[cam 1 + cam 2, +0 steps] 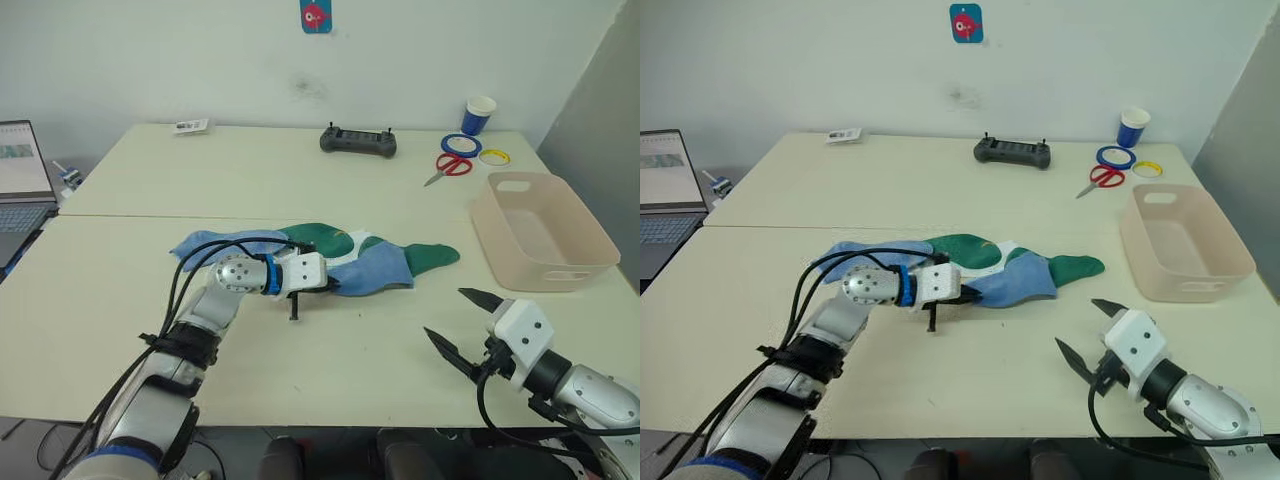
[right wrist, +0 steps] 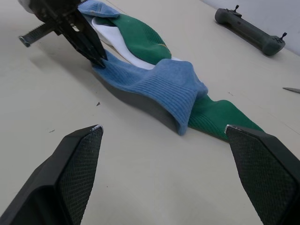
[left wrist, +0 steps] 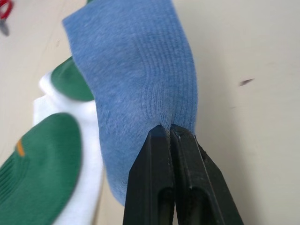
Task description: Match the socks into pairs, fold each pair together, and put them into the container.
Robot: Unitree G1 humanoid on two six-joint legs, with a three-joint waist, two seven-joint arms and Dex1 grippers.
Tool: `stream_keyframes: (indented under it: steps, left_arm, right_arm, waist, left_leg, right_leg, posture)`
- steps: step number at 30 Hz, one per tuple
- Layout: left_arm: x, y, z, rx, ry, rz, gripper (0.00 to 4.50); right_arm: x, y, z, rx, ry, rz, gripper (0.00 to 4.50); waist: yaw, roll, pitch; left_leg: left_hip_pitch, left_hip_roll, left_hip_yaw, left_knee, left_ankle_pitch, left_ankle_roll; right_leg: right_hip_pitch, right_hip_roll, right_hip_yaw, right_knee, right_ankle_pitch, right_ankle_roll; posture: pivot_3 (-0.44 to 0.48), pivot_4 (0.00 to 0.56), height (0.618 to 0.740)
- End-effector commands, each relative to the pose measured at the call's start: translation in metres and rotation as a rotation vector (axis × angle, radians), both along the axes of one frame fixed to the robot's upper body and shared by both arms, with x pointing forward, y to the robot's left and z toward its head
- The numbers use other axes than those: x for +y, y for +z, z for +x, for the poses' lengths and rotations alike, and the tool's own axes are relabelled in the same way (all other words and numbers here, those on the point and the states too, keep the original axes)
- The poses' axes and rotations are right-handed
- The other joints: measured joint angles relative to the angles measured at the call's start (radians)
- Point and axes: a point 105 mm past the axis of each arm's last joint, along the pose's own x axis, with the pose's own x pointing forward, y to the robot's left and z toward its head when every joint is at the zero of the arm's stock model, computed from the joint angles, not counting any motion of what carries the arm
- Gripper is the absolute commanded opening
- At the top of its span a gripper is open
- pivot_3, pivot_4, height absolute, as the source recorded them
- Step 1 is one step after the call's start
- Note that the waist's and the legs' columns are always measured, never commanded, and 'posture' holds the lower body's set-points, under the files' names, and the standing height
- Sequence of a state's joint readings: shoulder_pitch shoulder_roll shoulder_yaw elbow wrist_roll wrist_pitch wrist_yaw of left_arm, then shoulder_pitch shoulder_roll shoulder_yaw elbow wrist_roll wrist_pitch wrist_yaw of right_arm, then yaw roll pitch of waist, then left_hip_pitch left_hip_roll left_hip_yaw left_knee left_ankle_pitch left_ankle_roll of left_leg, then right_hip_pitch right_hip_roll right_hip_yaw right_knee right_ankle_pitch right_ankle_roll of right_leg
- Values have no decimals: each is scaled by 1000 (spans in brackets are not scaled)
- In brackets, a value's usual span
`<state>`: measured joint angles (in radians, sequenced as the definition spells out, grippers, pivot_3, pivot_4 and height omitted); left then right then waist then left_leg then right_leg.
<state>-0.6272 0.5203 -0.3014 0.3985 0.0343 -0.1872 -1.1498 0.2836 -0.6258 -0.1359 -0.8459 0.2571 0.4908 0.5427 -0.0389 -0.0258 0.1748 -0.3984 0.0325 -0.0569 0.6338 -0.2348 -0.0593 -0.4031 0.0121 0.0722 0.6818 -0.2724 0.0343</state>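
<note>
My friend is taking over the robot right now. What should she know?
Left gripper: shut on a blue sock at the near edge of the sock pile.
Right gripper: open, holding nothing, hovering over the table near the pile.
Socks: blue, green and white lie tangled mid-table.
Bin: to the right of the pile, with no socks in it.
Done: no pair folded or binned.
Left: match, fold and bin every pair.

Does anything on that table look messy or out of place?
The socks lie in one tangled heap mid-table, blue, green and white overlapping, none paired. The left claw pinches the edge of a blue sock. The beige bin sits empty. Nothing looks spilled or damaged.
</note>
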Motion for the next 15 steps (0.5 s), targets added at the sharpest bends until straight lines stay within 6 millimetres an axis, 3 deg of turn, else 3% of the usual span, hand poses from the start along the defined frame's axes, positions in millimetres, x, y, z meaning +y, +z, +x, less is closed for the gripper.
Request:
stream_keyframes:
  steps: [1, 6, 11, 15]
  left_arm:
    - [10, 19, -20, 39, -40, -53, 28]
    - [45, 6, -43, 124, 26, 1, 28]
    - [81, -9, -43, 112, 123, 66, 28]
    - [94, -18, -47, 97, 131, 102, 28]
  right_arm:
    - [5, 12, -2, -49, 30, -17, 4500]
    - [11, 3, 1, -23, 71, -49, 4500]
    - [17, -10, 17, 7, 67, -60, 4500]
    - [38, -18, 31, 2, 147, -74, 4500]
  waist:
    - [-1, 0, 0]
    - [-3, 0, 0]
    - [-2, 0, 0]
    - [-1, -1, 0]
  left_leg:
    - [0, 0, 0, 0, 0, 0]
    - [1, 1, 0, 0, 0, 0]
    - [1, 1, 0, 0, 0, 0]
    - [1, 1, 1, 0, 0, 0]
  right_leg:
    - [0, 0, 0, 0, 0, 0]
    - [0, 0, 0, 0, 0, 0]
    - [0, 0, 0, 0, 0, -1]
    - [0, 0, 0, 0, 0, -1]
  posture:
    - [0, 150, 740]
    - [0, 150, 740]
    - [0, 150, 740]
    - [0, 150, 740]
